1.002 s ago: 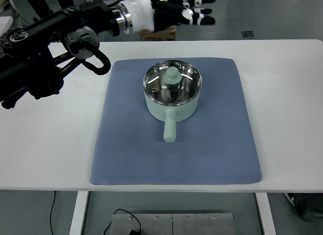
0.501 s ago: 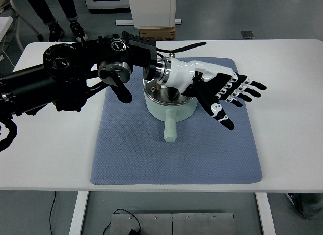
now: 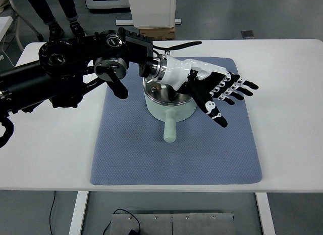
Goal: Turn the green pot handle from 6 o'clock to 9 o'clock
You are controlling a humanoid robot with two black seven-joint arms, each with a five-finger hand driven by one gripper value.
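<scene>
Left hand (image 3: 214, 91): fingers spread, empty, over pot (image 3: 170, 106) at 3 o'clock. Handle (image 3: 170, 129) at 6 o'clock. Risk, I judge: forearm nudging pot.

A pale green pot (image 3: 169, 109) sits on a blue dotted-weave mat (image 3: 131, 154) over a white table (image 3: 45, 154), under a black-and-white left hand (image 3: 212, 88).

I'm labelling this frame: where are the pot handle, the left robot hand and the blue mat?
pot handle (image 3: 170, 130), top view, mid-shaft
left robot hand (image 3: 214, 88), top view, palm
blue mat (image 3: 131, 154), top view, bare lower-left area
</scene>
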